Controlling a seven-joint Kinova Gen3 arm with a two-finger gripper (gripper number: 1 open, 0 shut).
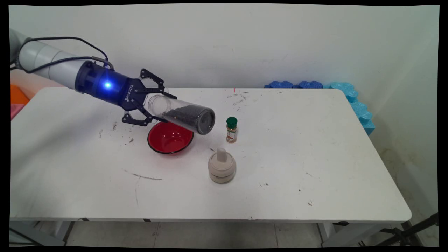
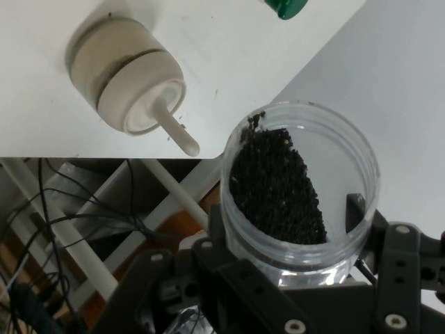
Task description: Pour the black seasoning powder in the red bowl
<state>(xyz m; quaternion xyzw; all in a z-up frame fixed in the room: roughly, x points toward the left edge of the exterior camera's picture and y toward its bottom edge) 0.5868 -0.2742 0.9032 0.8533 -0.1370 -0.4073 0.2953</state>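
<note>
- A white table (image 1: 315,168) with rounded corners, its top scuffed and marked with dark specks.
- A plain off-white wall (image 1: 245,42) behind it.
- Blue foam pieces (image 1: 350,98) along the table's far right edge.
- Pale tiled floor (image 1: 210,234) below.
- An orange object (image 1: 17,96) at far left.

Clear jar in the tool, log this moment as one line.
tool: shut on clear jar | jar: tilted, black grains inside, above red bowl | nearby: spice bottle, beige grinder
</note>
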